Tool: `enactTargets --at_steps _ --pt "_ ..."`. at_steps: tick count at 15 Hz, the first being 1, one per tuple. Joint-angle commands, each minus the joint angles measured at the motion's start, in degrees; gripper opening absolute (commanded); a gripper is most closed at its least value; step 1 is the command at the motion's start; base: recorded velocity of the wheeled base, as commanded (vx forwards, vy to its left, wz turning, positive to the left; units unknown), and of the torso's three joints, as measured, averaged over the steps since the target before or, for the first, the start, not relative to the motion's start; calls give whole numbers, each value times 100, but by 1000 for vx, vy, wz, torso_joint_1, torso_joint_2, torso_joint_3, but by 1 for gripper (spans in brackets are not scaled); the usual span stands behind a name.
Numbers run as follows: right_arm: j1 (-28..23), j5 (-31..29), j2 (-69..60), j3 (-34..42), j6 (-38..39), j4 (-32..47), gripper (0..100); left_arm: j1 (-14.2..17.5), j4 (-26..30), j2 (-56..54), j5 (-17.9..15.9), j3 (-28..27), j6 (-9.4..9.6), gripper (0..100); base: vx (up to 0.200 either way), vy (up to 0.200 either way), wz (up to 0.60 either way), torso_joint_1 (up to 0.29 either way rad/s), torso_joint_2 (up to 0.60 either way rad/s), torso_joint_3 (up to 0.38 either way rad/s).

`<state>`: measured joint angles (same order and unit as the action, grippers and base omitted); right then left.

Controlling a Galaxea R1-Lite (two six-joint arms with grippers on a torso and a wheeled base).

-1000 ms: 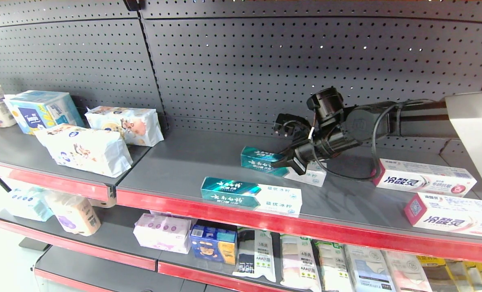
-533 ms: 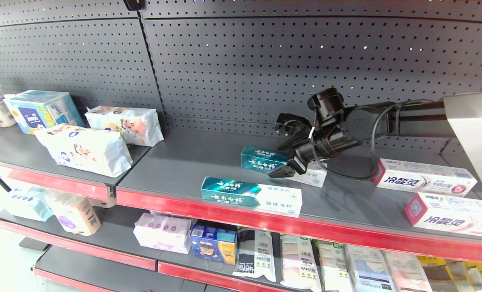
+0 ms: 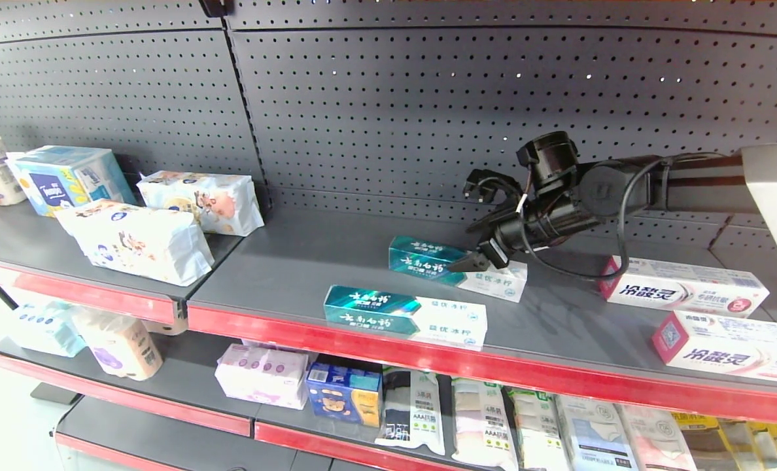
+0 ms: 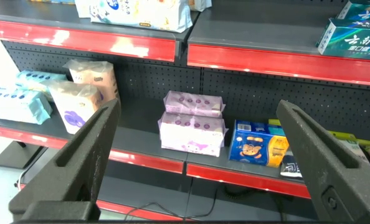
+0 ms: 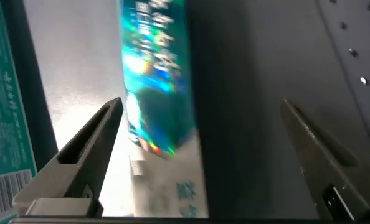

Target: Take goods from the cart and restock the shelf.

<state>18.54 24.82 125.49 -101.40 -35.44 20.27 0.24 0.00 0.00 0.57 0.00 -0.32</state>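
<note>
Right gripper (image 3: 470,229), jaws wide and empty, hovers over a toothpaste box (image 3: 422,256) laid behind its twin (image 3: 405,315) (stocking the shelf (image 3: 297,261), apparently)

**Left gripper (image 4: 197,107) facing the middle shelf (image 4: 141,162), jaws spread wide.**
Landmark: the stacked purple packs (image 4: 193,122) on the middle shelf, seen between the two fingers (image 4: 66,168). A blue box (image 4: 257,143) stands just beside the stack. On the stack's other side, well apart, stand beige-wrapped packs (image 4: 85,93) and pale blue packs (image 4: 17,102). On the upper shelf (image 4: 79,36) above the stack lie a white pack (image 4: 141,9) and a teal box (image 4: 356,31).
</note>
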Motion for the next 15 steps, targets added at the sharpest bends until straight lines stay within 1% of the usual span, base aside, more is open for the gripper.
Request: enactTargets --at_steps 1,10,13,15 --pt "-61 84 -86 -2 46 -6 100 2 0 0 4 0 -3 100 0 0 0 0 0 0" --pt "-193 251 -499 103 670 12 100 2 0 0 4 0 -3 100 0 0 0 0 0 0" --pt "-290 207 -851 560 1144 -6 100 2 0 0 4 0 -3 100 0 0 0 0 0 0" --pt "-386 181 -1009 727 1408 -15 100 2 0 0 4 0 -3 100 0 0 0 0 0 0"
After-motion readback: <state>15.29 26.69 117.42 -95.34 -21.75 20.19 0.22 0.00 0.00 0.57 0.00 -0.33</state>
